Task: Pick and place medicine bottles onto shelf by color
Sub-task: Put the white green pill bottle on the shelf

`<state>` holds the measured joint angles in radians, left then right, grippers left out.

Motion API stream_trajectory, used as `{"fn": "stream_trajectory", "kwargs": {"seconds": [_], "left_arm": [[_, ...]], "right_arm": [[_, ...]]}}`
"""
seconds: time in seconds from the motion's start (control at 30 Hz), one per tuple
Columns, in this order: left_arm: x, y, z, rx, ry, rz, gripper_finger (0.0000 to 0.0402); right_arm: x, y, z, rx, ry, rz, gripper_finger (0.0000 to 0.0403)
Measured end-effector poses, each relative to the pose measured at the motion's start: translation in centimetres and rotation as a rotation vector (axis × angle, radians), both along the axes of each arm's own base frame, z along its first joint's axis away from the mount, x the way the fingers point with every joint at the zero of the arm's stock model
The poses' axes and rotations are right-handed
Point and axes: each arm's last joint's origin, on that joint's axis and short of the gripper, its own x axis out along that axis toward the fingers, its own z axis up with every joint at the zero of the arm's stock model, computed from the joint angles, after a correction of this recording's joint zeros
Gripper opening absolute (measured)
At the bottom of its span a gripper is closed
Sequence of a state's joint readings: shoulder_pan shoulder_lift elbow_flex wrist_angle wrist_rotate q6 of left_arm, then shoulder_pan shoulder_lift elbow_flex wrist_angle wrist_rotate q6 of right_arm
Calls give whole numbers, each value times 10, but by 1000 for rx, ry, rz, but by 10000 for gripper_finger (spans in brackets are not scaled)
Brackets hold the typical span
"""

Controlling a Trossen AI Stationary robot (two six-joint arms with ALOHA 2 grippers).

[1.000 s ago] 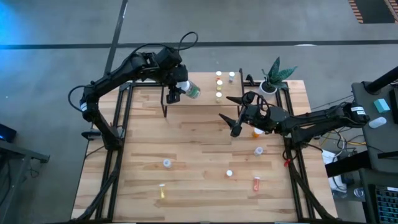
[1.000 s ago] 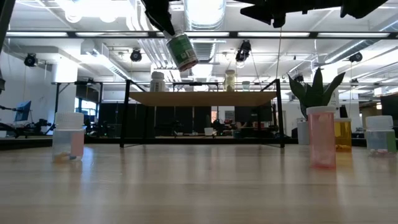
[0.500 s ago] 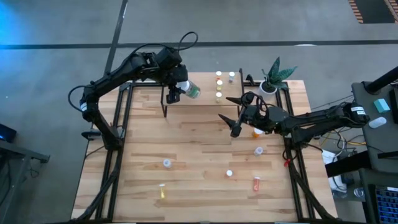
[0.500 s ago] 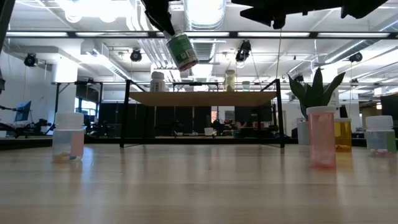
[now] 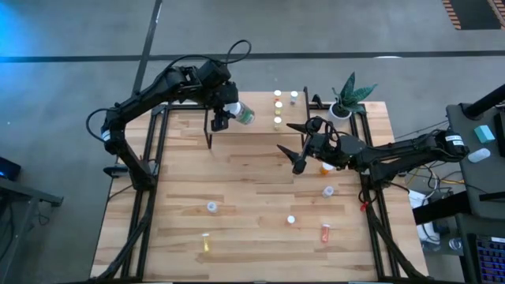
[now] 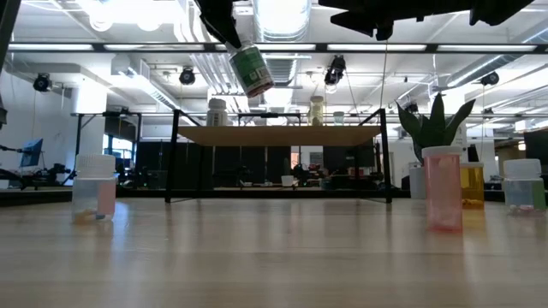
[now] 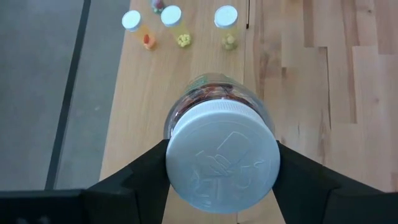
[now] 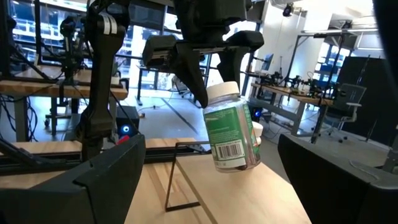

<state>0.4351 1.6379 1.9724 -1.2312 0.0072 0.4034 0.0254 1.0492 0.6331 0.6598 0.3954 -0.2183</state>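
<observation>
Holding a green-label bottle (image 5: 244, 115) by its white cap, my left gripper (image 5: 230, 110) is clamped on it, hanging tilted in the air above the shelf (image 5: 260, 126), over its left end. Small bottles (image 5: 278, 108) stand on the shelf toward its right end. My right gripper (image 5: 293, 147) hovers just in front of the shelf, jaws spread wide and empty. More bottles (image 5: 325, 231) sit scattered on the worktop (image 5: 245, 213), well in front of the shelf.

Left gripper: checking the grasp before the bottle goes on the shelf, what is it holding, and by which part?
The left gripper holds a green-labelled bottle by its white cap, one jaw on each side, tilted above the shelf.
</observation>
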Motion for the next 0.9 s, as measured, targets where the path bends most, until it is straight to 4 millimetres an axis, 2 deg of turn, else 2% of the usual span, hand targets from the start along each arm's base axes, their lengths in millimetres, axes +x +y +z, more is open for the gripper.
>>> {"fn": "stream_trajectory", "kwargs": {"seconds": [0.63, 0.9], "left_arm": [[0, 0, 0, 5, 0, -6, 215], [1, 4, 5, 72, -30, -12, 215]], "right_arm": [[0, -8, 0, 24, -14, -26, 358], [0, -8, 1, 22, -25, -26, 358]]}}
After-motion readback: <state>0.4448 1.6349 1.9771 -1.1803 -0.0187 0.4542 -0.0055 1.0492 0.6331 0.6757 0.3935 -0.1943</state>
